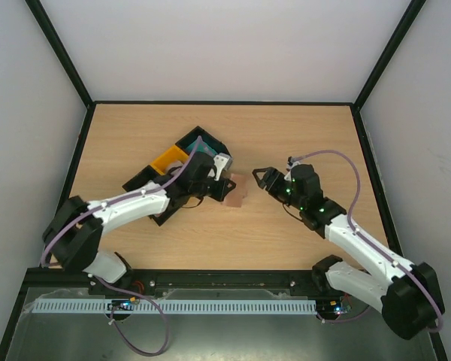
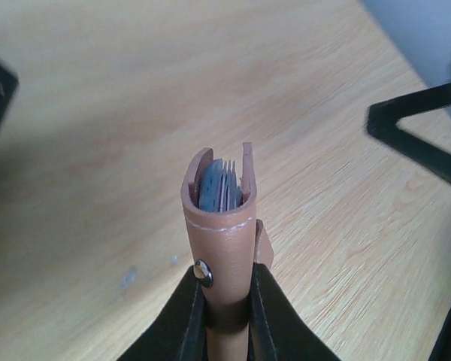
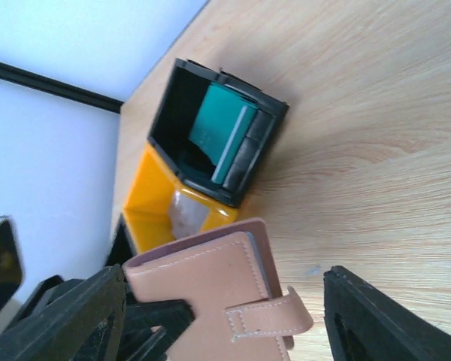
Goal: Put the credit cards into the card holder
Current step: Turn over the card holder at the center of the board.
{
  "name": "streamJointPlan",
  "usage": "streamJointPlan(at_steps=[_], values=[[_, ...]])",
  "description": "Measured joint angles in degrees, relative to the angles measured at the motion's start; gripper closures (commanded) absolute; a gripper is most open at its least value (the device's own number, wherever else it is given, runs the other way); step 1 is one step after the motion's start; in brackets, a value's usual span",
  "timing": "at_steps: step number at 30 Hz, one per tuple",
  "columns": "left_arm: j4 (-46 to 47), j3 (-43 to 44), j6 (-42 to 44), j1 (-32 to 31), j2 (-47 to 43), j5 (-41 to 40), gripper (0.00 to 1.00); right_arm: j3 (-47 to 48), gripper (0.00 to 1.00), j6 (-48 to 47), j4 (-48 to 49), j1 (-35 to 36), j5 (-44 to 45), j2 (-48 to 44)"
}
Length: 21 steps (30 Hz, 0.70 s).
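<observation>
- Card holder (image 1: 237, 192), one in all, pinkish-brown, is sitting near the middle of the table (image 1: 308, 135). It is being held on edge with its open side pointing away from the left arm. Whether it is touching the wood I cannot tell.
- Blue-grey pockets (image 2: 218, 188) are showing as thin leaves between its two covers. One tab (image 3: 274, 316) is lying across the outer cover, and one metal stud (image 2: 203, 272) is showing on the side.
- Left gripper (image 2: 227, 304) is pinching the card holder's near end. Its jaws are closed tight on it, with one black finger pressing each cover.
- Right gripper (image 1: 261, 178) is standing just right of the card holder and apart from it, its jaws spread wide and gripping nothing.
- Teal cards (image 3: 225, 128), one stack, are leaning inside a black tray (image 3: 173, 113) beyond and left of the card holder. How many cards are in the stack I cannot count.
- One yellow tray (image 1: 167, 159) is adjoining that black tray, farther left of the card holder. Something pale is lying in it, too blurred to name.
- A second black tray (image 1: 139, 180) is lying farther left again, partly under the left arm.
</observation>
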Motion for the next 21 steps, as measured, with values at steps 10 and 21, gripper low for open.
streamJointPlan(at_steps=[10,21], values=[[14.36,-3.06,26.64,-8.70,-13.53,-12.11,0.98,3.41,0.20,14.19,-2.89,-0.13,-5.09,-8.83],[28.68,-9.64,65.05,-12.41,-16.13,-18.21,0.98,4.57,0.24,23.58,2.95,-0.13,-8.81,-13.73]])
